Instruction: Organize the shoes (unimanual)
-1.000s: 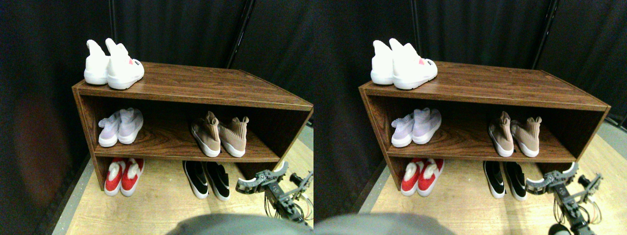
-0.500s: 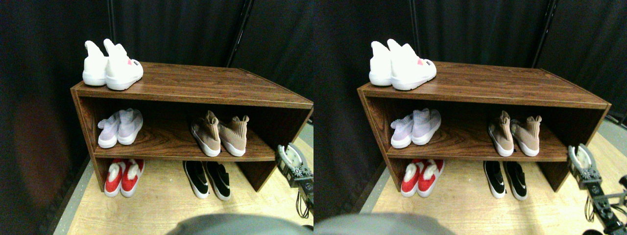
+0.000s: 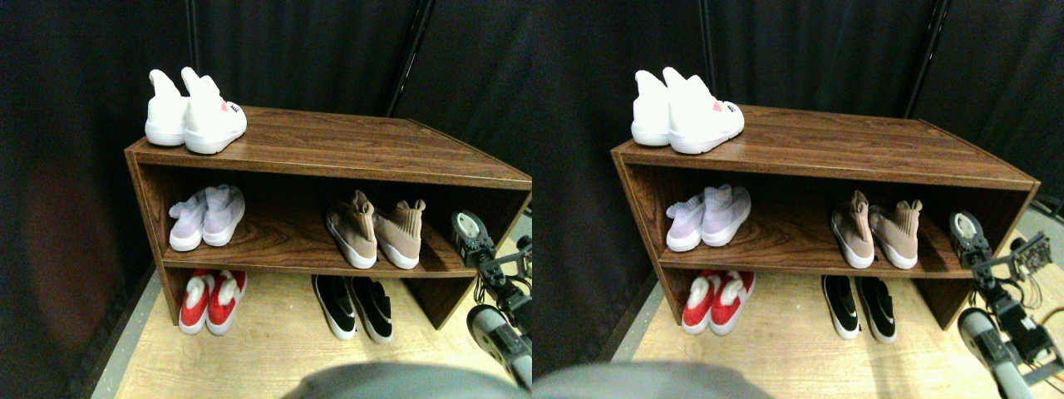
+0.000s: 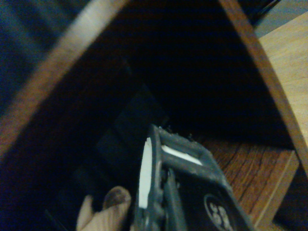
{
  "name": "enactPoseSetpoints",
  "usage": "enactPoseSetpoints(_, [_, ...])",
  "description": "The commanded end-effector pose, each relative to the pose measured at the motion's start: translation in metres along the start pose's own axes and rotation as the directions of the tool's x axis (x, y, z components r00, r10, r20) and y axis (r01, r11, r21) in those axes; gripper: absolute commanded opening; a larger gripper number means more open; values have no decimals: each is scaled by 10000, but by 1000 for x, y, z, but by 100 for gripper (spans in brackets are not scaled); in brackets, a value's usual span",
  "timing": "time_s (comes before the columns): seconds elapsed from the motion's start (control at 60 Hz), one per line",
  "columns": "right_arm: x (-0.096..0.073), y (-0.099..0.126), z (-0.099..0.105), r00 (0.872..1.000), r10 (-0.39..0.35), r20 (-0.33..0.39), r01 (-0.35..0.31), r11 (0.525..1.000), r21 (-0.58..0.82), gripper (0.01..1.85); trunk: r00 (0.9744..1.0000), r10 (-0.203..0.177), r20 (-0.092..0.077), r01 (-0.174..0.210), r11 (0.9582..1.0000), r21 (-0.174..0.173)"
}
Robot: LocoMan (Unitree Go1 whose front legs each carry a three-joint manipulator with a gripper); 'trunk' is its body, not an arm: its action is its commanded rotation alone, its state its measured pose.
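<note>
A pair of tan knit high shoes (image 3: 374, 231) with white soles stands on the right of the rack's middle shelf, the right shoe angled away from its mate. Below them on the floor a pair of black low slip-ons (image 3: 353, 306) sits side by side. My right gripper (image 3: 468, 236) hangs at the right end of the middle shelf, just right of the tan pair and apart from it. In the wrist view the dark jaw frame (image 4: 183, 192) points into the shadowed shelf, with a tan shoe (image 4: 103, 211) showing beside it.
The brown wooden rack (image 3: 349, 145) carries a white pair (image 3: 195, 112) on top at the left and a lilac pair (image 3: 206, 218) on the middle shelf's left. A red pair (image 3: 210, 299) stands on the light wood floor below. Black curtains hang behind.
My gripper has risen from floor level beside the black slip-ons to the right end of the middle shelf. No shoe has moved.
</note>
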Motion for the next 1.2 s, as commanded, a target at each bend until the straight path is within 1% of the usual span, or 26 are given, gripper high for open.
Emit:
enactPoseSetpoints(0.017, [13, -6, -6, 9995, -321, 28, 318, 9968, 728, 6, 9998, 176, -116, -178, 9998, -124])
enactPoseSetpoints(0.067, [16, -9, -9, 9987, -489, 150, 477, 9961, 746, 6, 9997, 224, -133, -226, 9996, -154])
enactPoseSetpoints(0.083, [21, -13, -14, 9975, -666, 241, 649, 9956, 683, 6, 9997, 224, -133, -226, 9996, -154])
enactPoseSetpoints(0.133, [23, -15, -17, 9977, -634, 252, 621, 9967, 515, 6, 9995, 275, -155, -278, 9995, -177])
enactPoseSetpoints(0.2, [30, -22, -22, 9963, -855, 79, 847, 9938, 718, 6, 9993, 326, -181, -330, 9992, -214])
enactPoseSetpoints(0.233, [31, -22, -23, 9962, -871, 32, 866, 9933, 759, 6, 9991, 387, -187, -392, 9989, -262])
enactPoseSetpoints(0.283, [35, -26, -28, 9959, -877, -227, 888, 9949, 484, 6, 9989, 431, -198, -437, 9987, -275])
enactPoseSetpoints(0.317, [37, -29, -29, 9952, -960, -206, 969, 9942, 469, 6, 9986, 489, -195, -495, 9983, -311])
enactPoseSetpoints(0.383, [44, -34, -34, 9933, -1086, -405, 1114, 9910, 746, 6, 9984, 532, -199, -539, 9980, -336])
enactPoseSetpoints(0.433, [45, -35, -37, 9922, -1145, -494, 1184, 9893, 855, 6, 9981, 573, -213, -580, 9977, -358])
enactPoseSetpoints(0.467, [46, -36, -39, 9904, -1327, -380, 1358, 9863, 935, 6, 9981, 573, -213, -580, 9977, -358])
enactPoseSetpoints(0.483, [47, -36, -40, 9878, -1548, -182, 1559, 9823, 1041, 6, 9981, 573, -213, -580, 9977, -358])
enactPoseSetpoints(0.533, [49, -38, -43, 9885, -1496, -221, 1509, 9853, 801, 6, 9977, 635, -235, -644, 9971, -395])
enactPoseSetpoints(0.617, [49, -40, -47, 9881, -1510, -277, 1527, 9858, 704, 6, 9973, 685, -252, -695, 9967, -421])
enactPoseSetpoints(0.733, [50, -42, -52, 9859, -1460, -819, 1531, 9842, 887, 6, 9969, 735, -270, -746, 9961, -462])
enactPoseSetpoints(0.75, [49, -42, -53, 9845, -1463, -967, 1549, 9839, 887, 6, 9965, 788, -296, -802, 9956, -493])
enactPoseSetpoints(0.8, [47, -40, -55, 9828, -1547, -1013, 1651, 9808, 1037, 6, 9965, 788, -296, -802, 9956, -493])
enactPoseSetpoints(0.85, [44, -37, -57, 9804, -1448, -1338, 1594, 9815, 1061, 6, 9963, 810, -303, -825, 9953, -512])
enactPoseSetpoints(0.9, [43, -36, -58, 9802, -1381, -1419, 1518, 9842, 911, 6, 9961, 830, -306, -845, 9950, -535])
enactPoseSetpoints(0.933, [40, -34, -61, 9792, -1391, -1474, 1561, 9815, 1108, 6, 9961, 830, -306, -845, 9950, -535])
enactPoseSetpoints(0.967, [39, -33, -62, 9782, -1418, -1519, 1582, 9821, 1021, 6, 9959, 849, -307, -865, 9947, -557])
enactPoseSetpoints(1.033, [35, -30, -65, 9754, -1421, -1688, 1609, 9815, 1036, 6, 9958, 854, -320, -871, 9945, -584])
enactPoseSetpoints(1.083, [32, -28, -67, 9684, -1345, -2098, 1610, 9803, 1145, 6, 9958, 860, -311, -877, 9944, -588])
enactPoseSetpoints(1.2, [29, -25, -71, 9635, -1364, -2303, 1630, 9815, 1008, 6, 9958, 853, -320, -871, 9944, -592])
